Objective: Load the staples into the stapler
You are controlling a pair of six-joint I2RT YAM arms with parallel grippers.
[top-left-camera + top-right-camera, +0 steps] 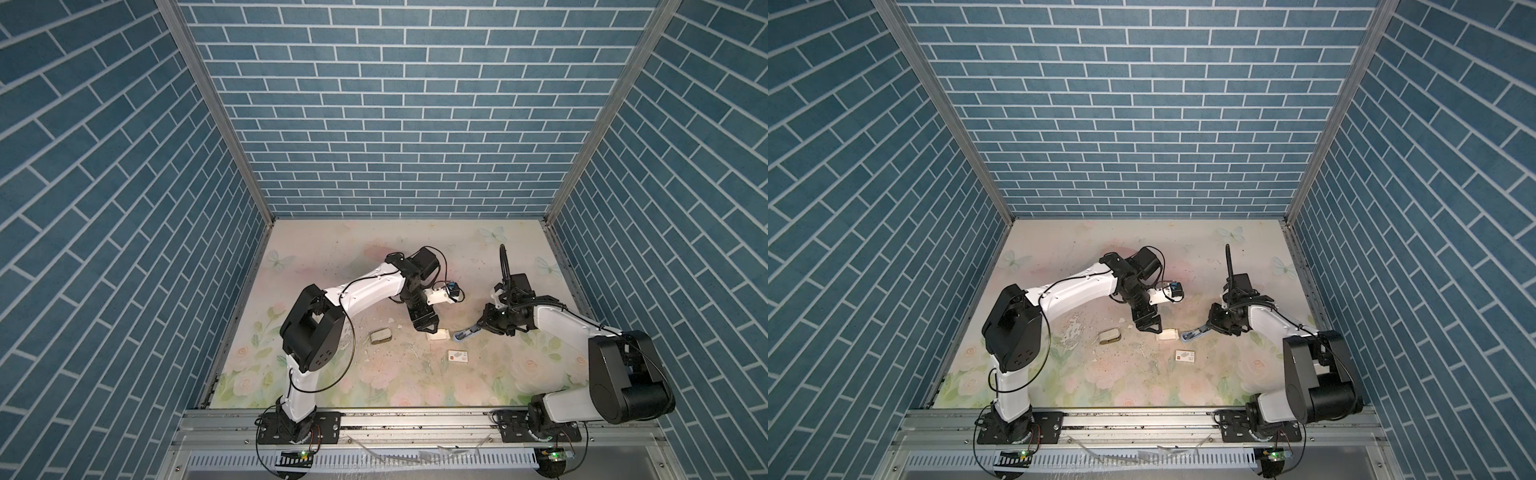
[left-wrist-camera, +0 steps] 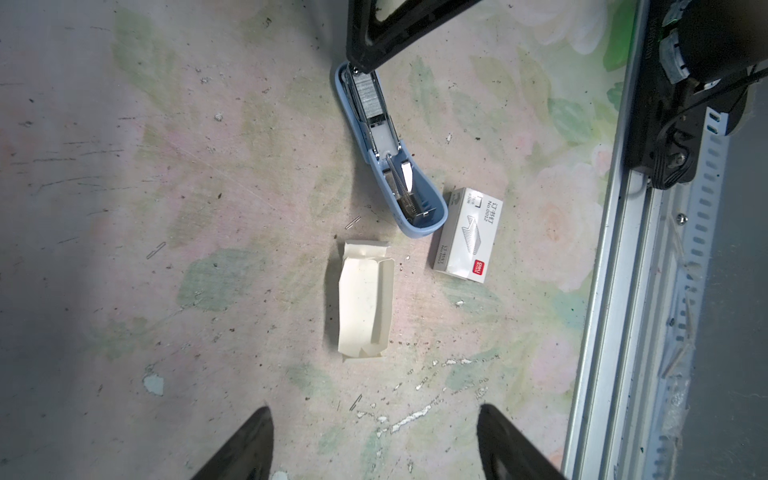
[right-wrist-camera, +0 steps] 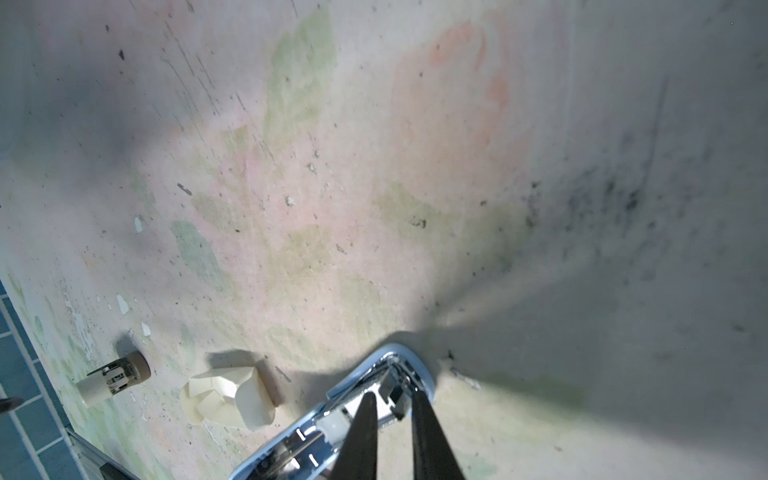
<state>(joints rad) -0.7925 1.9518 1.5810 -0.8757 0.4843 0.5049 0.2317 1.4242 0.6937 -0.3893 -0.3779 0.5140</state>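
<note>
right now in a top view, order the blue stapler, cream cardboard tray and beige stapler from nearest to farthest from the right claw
1. blue stapler: at the tips of the right claw, right of centre.
2. cream cardboard tray: just left of that stapler, mid-table.
3. beige stapler: farthest, over on the left arm's side.

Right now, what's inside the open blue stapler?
A grey strip of staples lies in the stapler's channel; a spring shows in its lid. The right gripper's jaws hide the channel's front end.
</note>
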